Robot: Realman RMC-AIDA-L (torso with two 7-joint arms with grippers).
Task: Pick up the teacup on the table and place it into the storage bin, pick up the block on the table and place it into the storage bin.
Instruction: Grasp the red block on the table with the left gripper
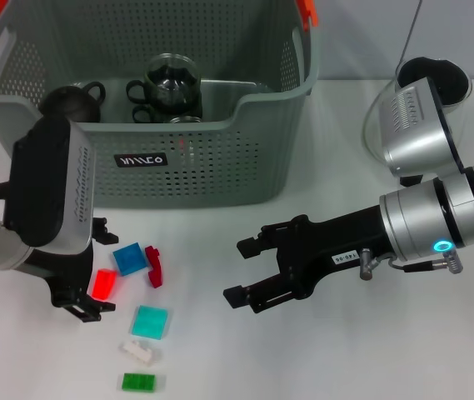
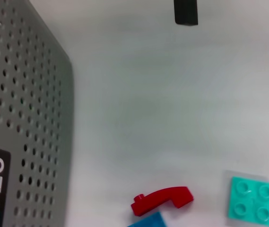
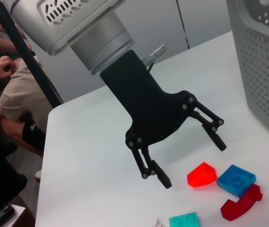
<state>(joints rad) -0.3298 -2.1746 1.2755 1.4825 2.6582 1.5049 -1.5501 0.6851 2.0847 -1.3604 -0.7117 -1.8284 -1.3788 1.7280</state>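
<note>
green block [image 1: 139, 382], loose blocks before storage bin [image 1: 220, 171]

The left arm [image 1: 45, 196] hides part of the bin [image 1: 220, 158]; the bin's far rim is cut off at the head view's top edge.

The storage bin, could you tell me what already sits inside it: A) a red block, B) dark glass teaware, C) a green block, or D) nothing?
B: dark glass teaware sits inside the storage bin, while the coloured blocks lie on the table in front of it.
</note>
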